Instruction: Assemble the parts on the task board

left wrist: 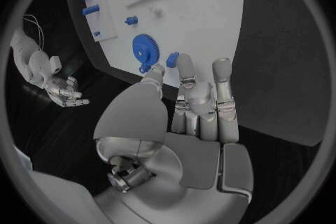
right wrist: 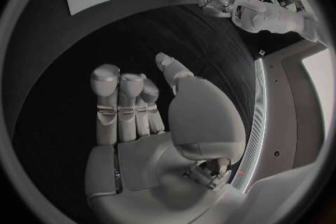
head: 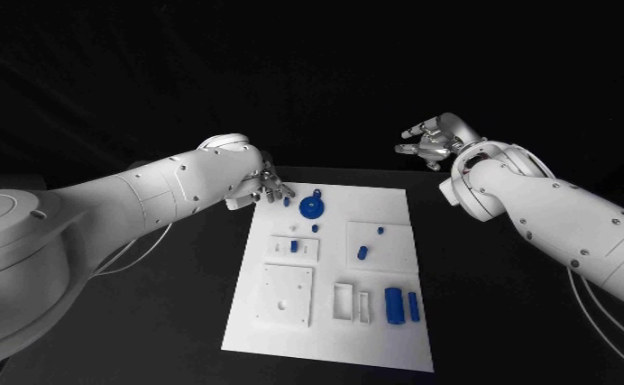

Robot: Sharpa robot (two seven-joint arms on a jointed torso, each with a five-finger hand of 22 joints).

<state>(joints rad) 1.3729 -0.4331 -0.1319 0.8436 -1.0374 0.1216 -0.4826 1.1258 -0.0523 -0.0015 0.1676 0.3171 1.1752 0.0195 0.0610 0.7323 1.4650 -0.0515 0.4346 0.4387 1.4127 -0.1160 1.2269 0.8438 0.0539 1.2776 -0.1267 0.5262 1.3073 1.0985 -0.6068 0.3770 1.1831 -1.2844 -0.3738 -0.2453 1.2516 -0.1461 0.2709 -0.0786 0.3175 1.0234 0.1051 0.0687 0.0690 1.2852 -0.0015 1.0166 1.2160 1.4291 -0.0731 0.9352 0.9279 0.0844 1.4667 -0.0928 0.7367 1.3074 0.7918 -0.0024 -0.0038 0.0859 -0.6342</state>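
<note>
White task board (head: 390, 331) lying in the middle of the black table (head: 507, 313), narrowing toward the upper centre of the head view. Blue gear (head: 312, 206) resting flat near the board's upper left corner, a small blue peg (head: 316, 193) just above it. Below that, a raised white block (head: 294, 247) carrying a short blue piece (head: 295, 245), and to its right another block with a blue cylinder (head: 362, 252) and a tiny blue stud (head: 380, 231). Along the lower part of the board: a large square plate (head: 288, 295) at left, a slotted white holder (head: 353, 302) in the middle, then a thick blue cylinder (head: 393, 305) and a slimmer blue pin (head: 414, 306) side by side at right.

Left hand (head: 270, 188) poised at the board's upper left edge, just left of the gear; fingers extended and slightly apart, holding nothing. In the left wrist view (left wrist: 199, 106), fingertips hovering close to the gear (left wrist: 145, 50) and a small blue piece (left wrist: 171, 59), contact not clear.

Right hand (head: 433, 140) raised at upper right of the head view, well apart from the board, fingers loosely spread, empty. Same seen in the right wrist view (right wrist: 140, 117): fingers apart against black cloth beyond the table's edge, nothing gripped.
</note>
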